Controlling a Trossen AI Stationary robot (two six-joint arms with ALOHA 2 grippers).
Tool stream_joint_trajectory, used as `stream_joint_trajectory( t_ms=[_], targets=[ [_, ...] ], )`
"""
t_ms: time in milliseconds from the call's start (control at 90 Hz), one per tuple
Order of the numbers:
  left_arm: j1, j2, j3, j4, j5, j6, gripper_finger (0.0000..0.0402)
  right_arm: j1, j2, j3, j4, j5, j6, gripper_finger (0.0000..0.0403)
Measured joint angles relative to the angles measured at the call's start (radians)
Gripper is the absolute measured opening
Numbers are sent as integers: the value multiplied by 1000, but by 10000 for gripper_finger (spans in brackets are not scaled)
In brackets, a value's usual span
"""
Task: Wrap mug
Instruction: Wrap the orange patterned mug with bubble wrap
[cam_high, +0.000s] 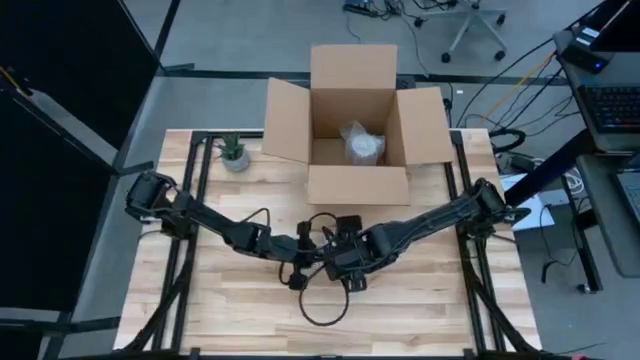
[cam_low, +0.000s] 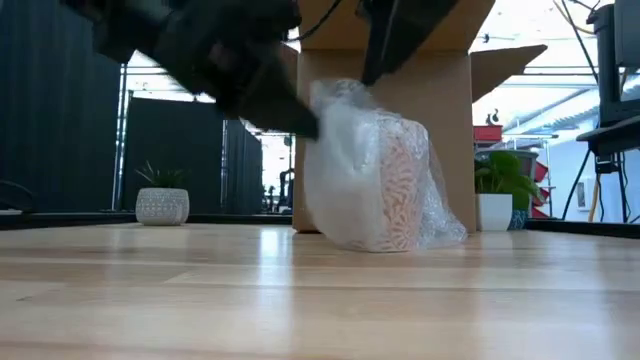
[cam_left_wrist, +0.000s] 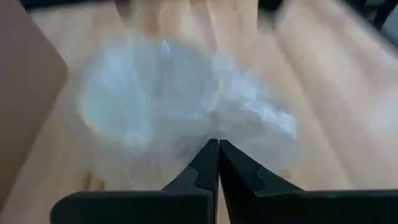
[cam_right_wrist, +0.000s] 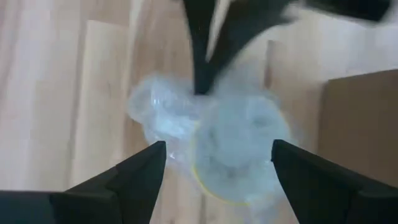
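The mug, bundled in clear bubble wrap, stands with its base on the wooden table at mid-table; both arms hide it in the high view. My left gripper is shut on the wrap at the bundle's upper left, where it shows in the low view. My right gripper hangs open above the bundle, one finger on either side and touching nothing. In the high view the two grippers meet at mid-table, the left and the right. My left gripper pinches the bubble wrap between its two fingertips, at the upper left of the bundle. The fingers slant down from the table's left. One layer or several, I cannot tell. The bundle stays standing on the table.
An open cardboard box stands at the far middle of the table with another bubble-wrapped bundle inside. A small potted plant sits at the far left. A black cable loop lies near the front, below the grippers.
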Motion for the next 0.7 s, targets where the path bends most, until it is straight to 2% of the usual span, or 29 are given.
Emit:
stream_joint_trajectory(
  t_ms=[89,356,622,700],
  targets=[
    [1,-6,1,7,0,-1,0,5,-61,-71,41,66,28,279],
    [1,-6,1,10,0,-2,0,-3,-212,-354,407,70,55,279],
    [0,-8,3,24,0,-2,0,-44,-218,-552,825,66,72,279],
    [0,-8,3,24,0,-2,0,-63,-208,-576,866,65,81,279]
  ],
)
